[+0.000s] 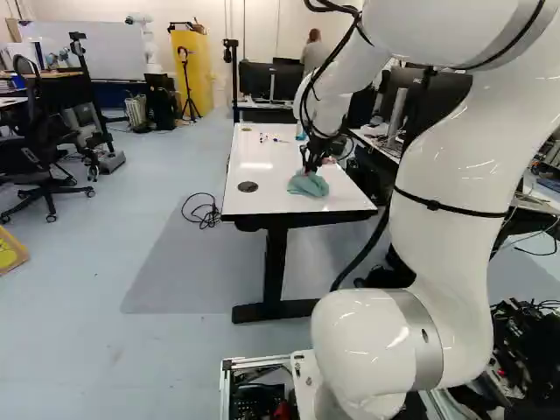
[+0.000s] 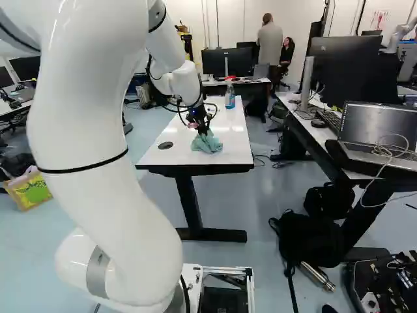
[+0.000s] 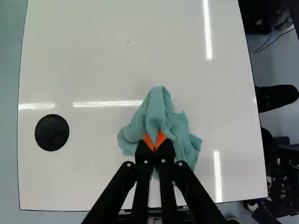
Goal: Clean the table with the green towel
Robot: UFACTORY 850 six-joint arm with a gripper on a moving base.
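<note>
My gripper (image 2: 203, 125) is low over the near part of the white table (image 2: 229, 134). Beneath it the green towel (image 2: 207, 143) lies bunched on the tabletop. In the wrist view the gripper (image 3: 155, 142) is shut on the towel (image 3: 161, 114), its orange tips pinching a fold. Cloth spreads out on both sides of the fingers and ahead of them. The fingers hide part of the towel. A tiny dark mark (image 3: 128, 42) shows on the table ahead of the towel.
A round black cable cover (image 3: 52, 132) is set in the tabletop beside the towel. Farther back stand a spray bottle (image 2: 230, 94) and a few small items (image 1: 269, 137). A desk with a laptop (image 2: 378, 134) is on the right. Coiled cable (image 1: 201, 212) lies on the floor.
</note>
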